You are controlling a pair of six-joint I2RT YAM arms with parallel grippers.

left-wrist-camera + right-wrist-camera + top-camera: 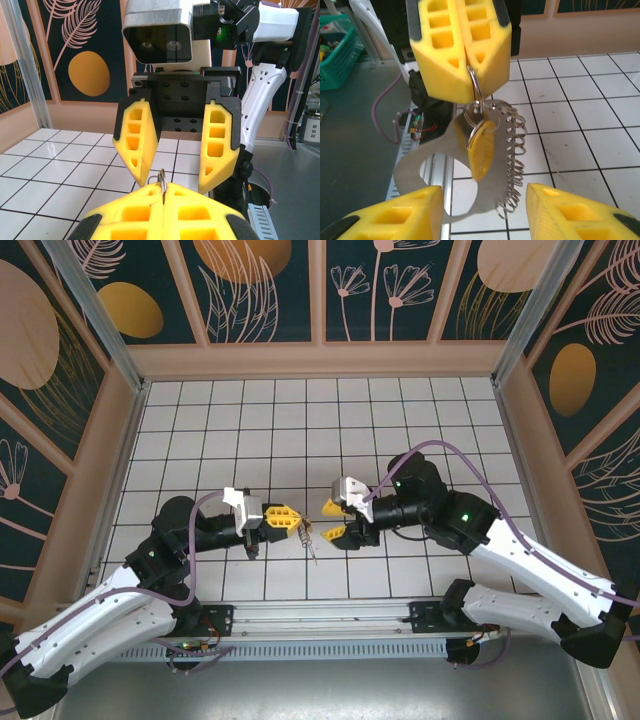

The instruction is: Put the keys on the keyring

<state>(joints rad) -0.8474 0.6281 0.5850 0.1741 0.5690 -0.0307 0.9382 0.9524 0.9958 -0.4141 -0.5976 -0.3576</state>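
Keyring (477, 90) pinched in L gripper (293, 521), R gripper (333, 522) spread

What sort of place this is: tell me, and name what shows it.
Probably a robotics lab test cell, not a home: a white gridded tabletop walled in by leaf-print panels set in metal framing, with a teal basket of odds and ends beyond the table edge.

bright, even light is falling from overhead, casting only soft shadows under the arms (120, 610) on the white tiled table (400, 420). the keyring (476, 87) is glinting in the right wrist view, while the nearest yellow fingers (395, 220) are blurring slightly.
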